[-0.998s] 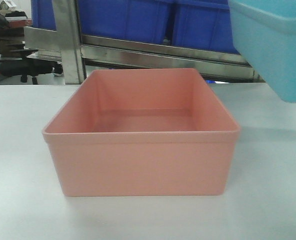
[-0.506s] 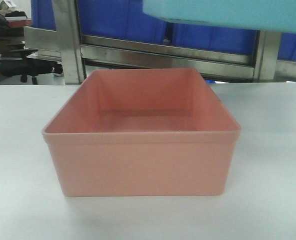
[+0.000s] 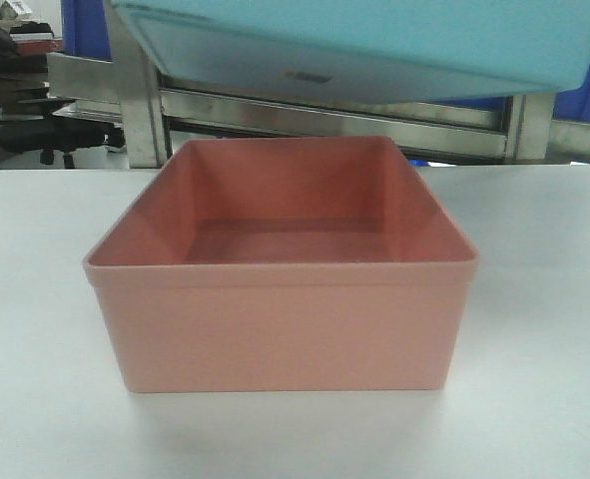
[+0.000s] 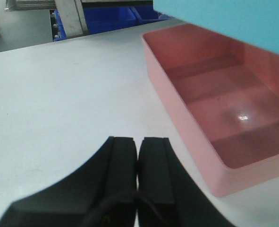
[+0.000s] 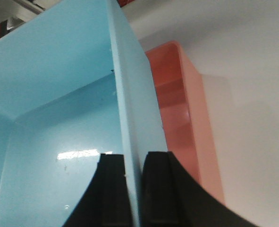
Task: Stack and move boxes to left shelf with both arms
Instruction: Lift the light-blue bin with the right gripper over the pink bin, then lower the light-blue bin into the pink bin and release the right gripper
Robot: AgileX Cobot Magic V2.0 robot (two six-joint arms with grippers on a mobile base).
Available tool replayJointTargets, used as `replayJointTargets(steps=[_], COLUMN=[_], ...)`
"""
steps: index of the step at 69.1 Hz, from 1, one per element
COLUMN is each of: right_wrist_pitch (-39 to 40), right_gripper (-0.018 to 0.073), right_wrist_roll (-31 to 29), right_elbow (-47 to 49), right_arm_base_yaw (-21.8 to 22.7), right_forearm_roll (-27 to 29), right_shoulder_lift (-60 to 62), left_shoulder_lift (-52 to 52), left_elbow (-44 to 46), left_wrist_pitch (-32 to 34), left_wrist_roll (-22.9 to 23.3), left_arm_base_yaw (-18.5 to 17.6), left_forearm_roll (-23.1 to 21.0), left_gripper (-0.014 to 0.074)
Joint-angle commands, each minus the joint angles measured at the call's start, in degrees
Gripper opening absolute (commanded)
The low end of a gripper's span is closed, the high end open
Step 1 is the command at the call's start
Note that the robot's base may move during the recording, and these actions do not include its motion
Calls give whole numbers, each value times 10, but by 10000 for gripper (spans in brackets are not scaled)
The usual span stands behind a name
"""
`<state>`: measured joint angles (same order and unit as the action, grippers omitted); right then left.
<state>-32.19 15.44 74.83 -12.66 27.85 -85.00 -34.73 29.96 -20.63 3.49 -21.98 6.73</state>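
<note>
Light-blue tub (image 5: 59,109) wall sits pinched in our right gripper (image 5: 133,163), salmon-pink tub (image 3: 285,319) just below. Our left gripper (image 4: 138,144) is closed on nothing.

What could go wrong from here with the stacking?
1. The right tool pinches only one wall of the blue box, which hangs tilted; it may pivot or slip.
2. Tilted above the pink box, its low edge could catch the rim instead of nesting.
</note>
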Motion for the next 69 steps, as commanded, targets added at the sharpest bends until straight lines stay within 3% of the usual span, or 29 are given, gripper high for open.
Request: replayJointTargets(steps=[1, 45, 69], right_wrist_pitch=[72, 133, 136], right_gripper=[37, 37, 37], right_wrist_roll=[15, 14, 14], right_elbow=[18, 18, 18], right_arm_base_yaw=[-12, -17, -17], right_forearm_roll=[33, 29, -74], right_shoulder_lift=[7, -45, -47], left_shoulder_lift=[-1, -1, -1], left_elbow=[16, 16, 16], left_wrist_pitch=[49, 49, 49], left_wrist_roll=[0, 0, 0], left_arm_base_yaw=[-5, -5, -5], left_forearm_roll=[3, 3, 3], left_gripper=[-8, -7, -7])
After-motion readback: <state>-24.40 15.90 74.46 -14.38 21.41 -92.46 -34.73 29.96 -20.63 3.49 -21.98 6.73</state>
